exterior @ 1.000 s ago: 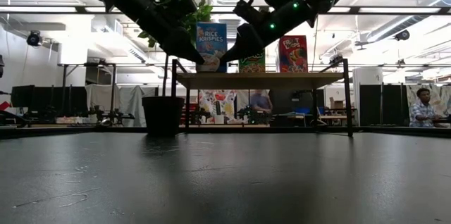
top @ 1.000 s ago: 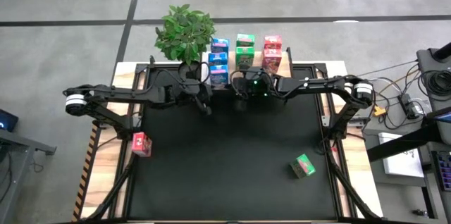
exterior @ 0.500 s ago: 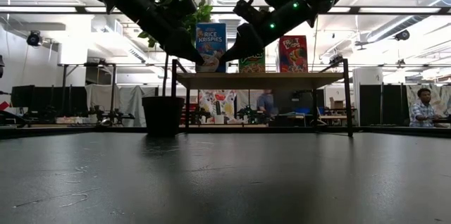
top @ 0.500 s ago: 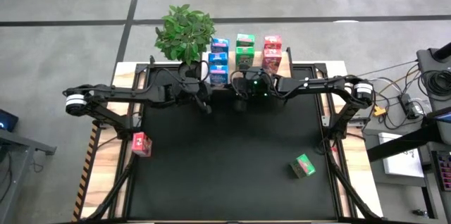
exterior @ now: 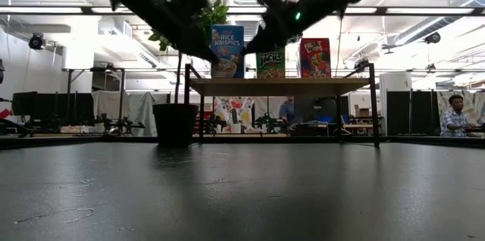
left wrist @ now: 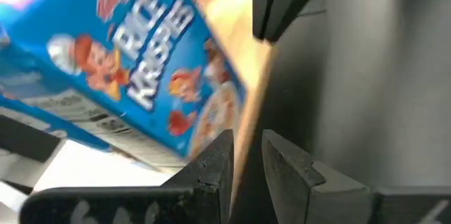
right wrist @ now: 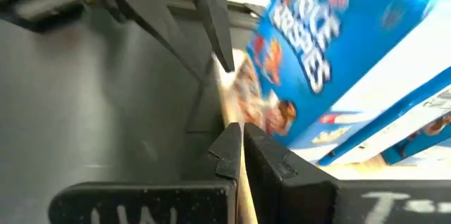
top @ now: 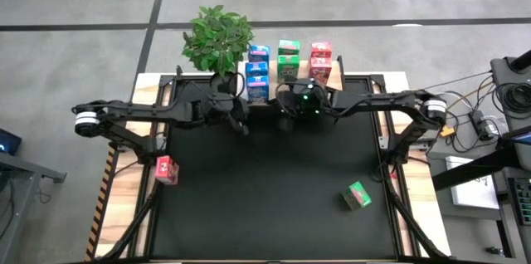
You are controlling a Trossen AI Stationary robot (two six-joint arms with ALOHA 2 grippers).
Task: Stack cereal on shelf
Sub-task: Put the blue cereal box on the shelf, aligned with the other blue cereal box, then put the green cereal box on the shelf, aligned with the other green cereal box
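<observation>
High view: both grippers, left (top: 241,120) barely parted, right (top: 284,119) shut, sit just near of the shelf's (top: 344,79) blue box (top: 258,90).

Blue cereal box (left wrist: 134,90): printed cardboard, smooth, slightly glossy. Shelf (exterior: 280,86): pale bare wood plank, matt; thin dark metal legs. Table mat (top: 274,189): black, matt, finely textured. Table edge (top: 124,214): light wood. Left gripper (left wrist: 245,160): dark matt plastic fingers.
</observation>
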